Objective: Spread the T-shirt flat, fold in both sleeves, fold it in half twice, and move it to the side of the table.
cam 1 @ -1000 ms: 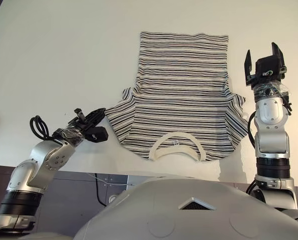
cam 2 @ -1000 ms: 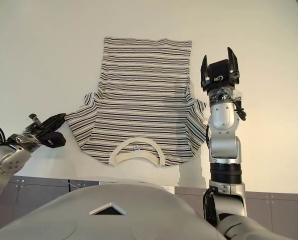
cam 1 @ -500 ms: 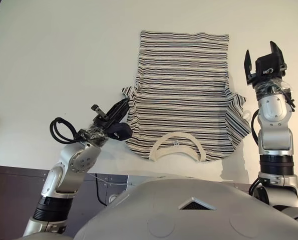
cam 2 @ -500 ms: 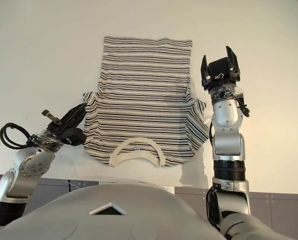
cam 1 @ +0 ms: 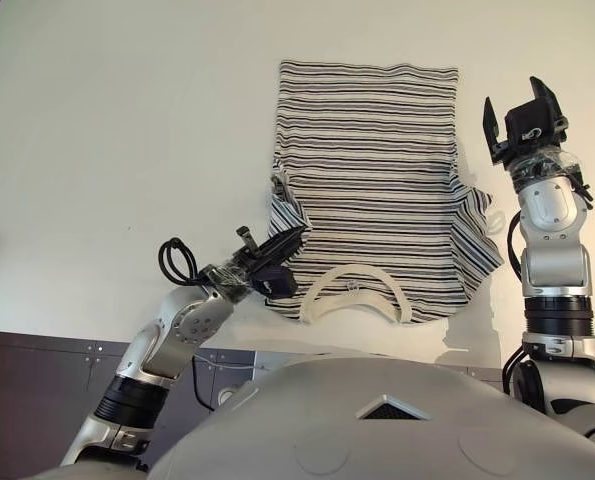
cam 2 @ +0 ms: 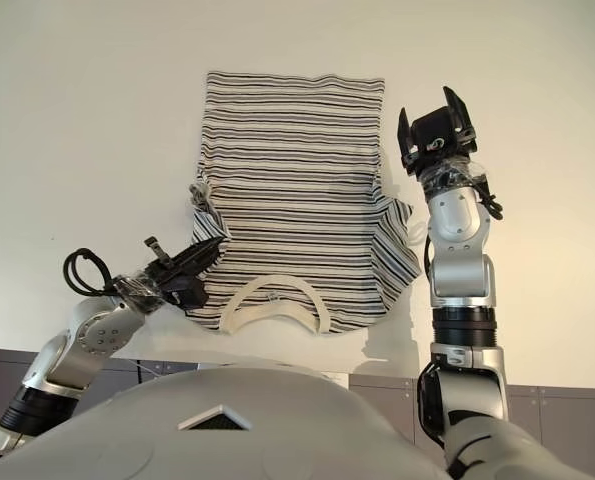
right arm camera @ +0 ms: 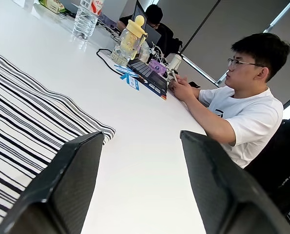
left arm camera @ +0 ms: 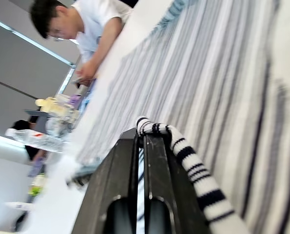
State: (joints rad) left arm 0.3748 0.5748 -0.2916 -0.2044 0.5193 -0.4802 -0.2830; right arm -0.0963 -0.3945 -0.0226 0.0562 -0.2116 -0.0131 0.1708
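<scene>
The striped T-shirt point(cam 1: 367, 180) lies flat on the white table point(cam 1: 127, 130), its white collar point(cam 1: 355, 292) toward me. My left gripper point(cam 1: 289, 238) is shut on the edge of the left sleeve point(left arm camera: 193, 161), and holds it low over the shirt's near left corner. That sleeve is drawn in, bunched along the shirt's left side point(cam 1: 282, 200). In the left wrist view the striped cloth is pinched between the black fingers point(left arm camera: 157, 161). The right sleeve point(cam 1: 477, 230) still spreads outward. Past it, my right gripper point(cam 1: 517, 100) is raised above the table, open and holding nothing.
The table's near edge point(cam 1: 77, 325) runs just under the collar. At the table's far end stand a water bottle point(right arm camera: 85, 22), a yellow bottle point(right arm camera: 130, 41) and a laptop point(right arm camera: 147, 75). Bare tabletop lies on both sides of the shirt.
My left gripper has travelled right along the near edge with the left sleeve, pulling it in onto the shirt. My right gripper stayed at about the same height and tilted slightly, still open.
</scene>
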